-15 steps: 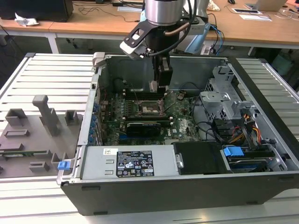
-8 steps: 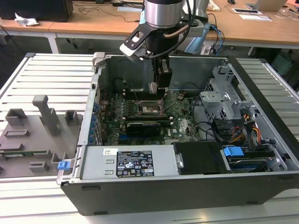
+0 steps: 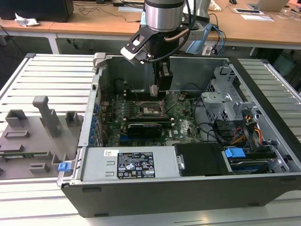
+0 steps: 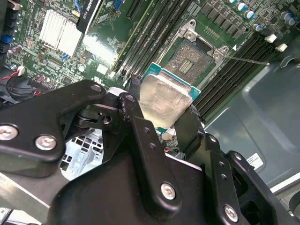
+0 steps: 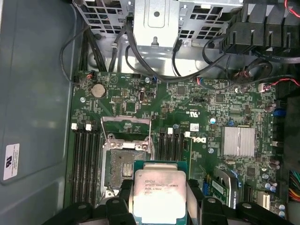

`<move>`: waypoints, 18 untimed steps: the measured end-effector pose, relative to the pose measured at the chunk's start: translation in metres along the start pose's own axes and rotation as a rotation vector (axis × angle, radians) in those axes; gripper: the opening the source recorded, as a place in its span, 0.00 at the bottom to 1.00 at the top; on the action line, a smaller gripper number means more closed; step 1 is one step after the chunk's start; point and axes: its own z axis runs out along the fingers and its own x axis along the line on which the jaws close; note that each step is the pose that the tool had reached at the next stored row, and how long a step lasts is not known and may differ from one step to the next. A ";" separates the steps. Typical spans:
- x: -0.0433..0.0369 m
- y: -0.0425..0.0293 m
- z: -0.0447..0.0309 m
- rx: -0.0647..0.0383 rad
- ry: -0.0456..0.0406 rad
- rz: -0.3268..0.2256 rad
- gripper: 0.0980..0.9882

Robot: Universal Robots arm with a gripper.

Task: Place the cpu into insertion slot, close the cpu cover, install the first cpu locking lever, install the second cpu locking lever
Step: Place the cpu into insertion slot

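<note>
exterior view: my gripper (image 3: 158,92) hangs inside the open pc case (image 3: 263,183), above the motherboard (image 3: 183,123). it's clamped on the cpu (image 3: 154,90), which is up in the air and well clear of the socket (image 3: 149,109) below it. not seated yet.

second wrist view: both fingers (image 4: 140,123) pinch the cpu (image 4: 164,99) by opposite edges, silver top toward the cam. socket (image 4: 190,60) sits past the chip, bare, contacts exposed. a thin lever wire (image 4: 248,61) sticks out sideways from it, so i judge it's unlatched.

first wrist view: cpu (image 5: 157,191) held betw my fingertips (image 5: 123,199), covering one corner of the socket (image 5: 123,165) in the pic, rest of the socket open beside it. cpu cover (image 5: 126,125) is flipped up off the socket, board visible thru its opening. ram slots (image 5: 84,154) run along both sides.

risks, imo: chip isn't centred over the socket, so coming down off-line would land an edge on the frame or crush contacts. a slight tilt in my pinch would do the same. can't tell if the corner marks match, and wrong rotation means no seat. the raised cover and lever wire are near my fingers' path and could snag.
</note>
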 end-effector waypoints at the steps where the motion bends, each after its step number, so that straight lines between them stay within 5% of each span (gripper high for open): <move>1: 0.0000 -0.0001 0.0011 0.000 0.0001 0.000 0.49; 18: 0.0000 -0.0011 0.0158 0.001 0.0001 0.000 0.49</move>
